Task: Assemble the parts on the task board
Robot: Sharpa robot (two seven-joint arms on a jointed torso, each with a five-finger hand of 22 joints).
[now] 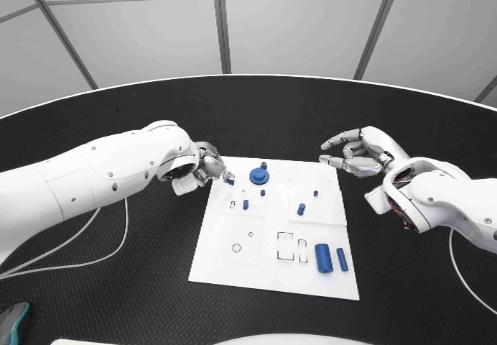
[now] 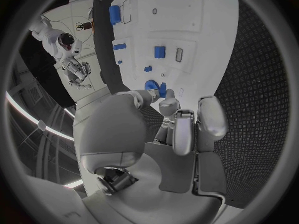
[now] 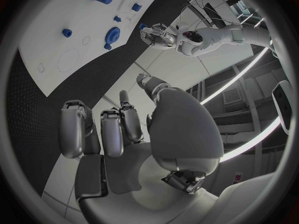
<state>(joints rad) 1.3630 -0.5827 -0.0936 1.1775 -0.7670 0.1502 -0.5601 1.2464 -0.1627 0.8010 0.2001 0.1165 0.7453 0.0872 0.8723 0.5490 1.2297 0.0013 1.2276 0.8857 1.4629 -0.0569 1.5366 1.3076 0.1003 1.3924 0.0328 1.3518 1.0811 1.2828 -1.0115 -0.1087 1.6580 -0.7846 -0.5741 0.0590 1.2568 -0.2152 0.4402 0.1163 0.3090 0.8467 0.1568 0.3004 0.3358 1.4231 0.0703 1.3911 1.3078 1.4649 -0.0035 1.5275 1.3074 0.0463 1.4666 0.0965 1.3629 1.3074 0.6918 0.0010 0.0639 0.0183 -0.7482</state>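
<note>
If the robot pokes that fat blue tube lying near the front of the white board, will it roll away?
Probably, if poked from the side. The fat blue cylinder lies on its side on the flat task board, so it could roll toward the thinner blue piece beside it. It looks like stiff, smooth plastic, likely light and a bit slippery.

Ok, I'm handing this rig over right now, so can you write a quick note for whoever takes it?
Left hand: at the task board's far left corner; its fingers pinch a small blue part.
Right hand: open, hovering past the far right corner.
On the board: blue round part at the far edge, two blue cylinders lying near the front, small blue pieces mid-board.
Left to do: several outlined slots look unfilled.
</note>
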